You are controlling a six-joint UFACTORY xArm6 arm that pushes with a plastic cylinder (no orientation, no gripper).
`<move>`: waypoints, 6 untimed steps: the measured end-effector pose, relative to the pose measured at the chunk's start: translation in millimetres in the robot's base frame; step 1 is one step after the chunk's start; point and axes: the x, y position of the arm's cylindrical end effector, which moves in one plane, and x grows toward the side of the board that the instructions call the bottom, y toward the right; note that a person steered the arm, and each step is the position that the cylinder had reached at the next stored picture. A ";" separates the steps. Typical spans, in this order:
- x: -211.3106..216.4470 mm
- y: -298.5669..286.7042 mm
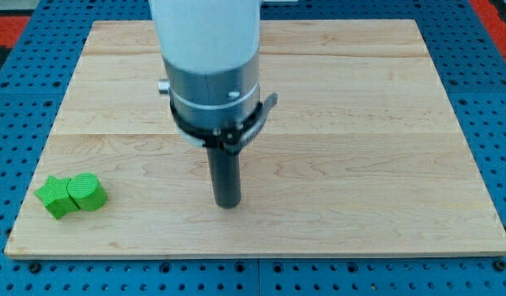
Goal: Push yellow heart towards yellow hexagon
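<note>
No yellow heart and no yellow hexagon show in the camera view. My tip [227, 204] stands on the wooden board [360, 164], a little left of centre and toward the view's bottom. The arm's white and grey body rises above it and hides part of the board's top middle. Two green blocks lie far to the left of my tip: one green block [54, 197] and one rounder green block [87, 191], touching each other.
The two green blocks sit near the board's bottom-left corner. The board's bottom edge [261, 255] runs just below my tip. A blue pegboard surface [499, 99] surrounds the board.
</note>
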 end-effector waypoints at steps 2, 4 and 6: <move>-9.0 -6.8; -62.0 -16.9; -100.0 -9.4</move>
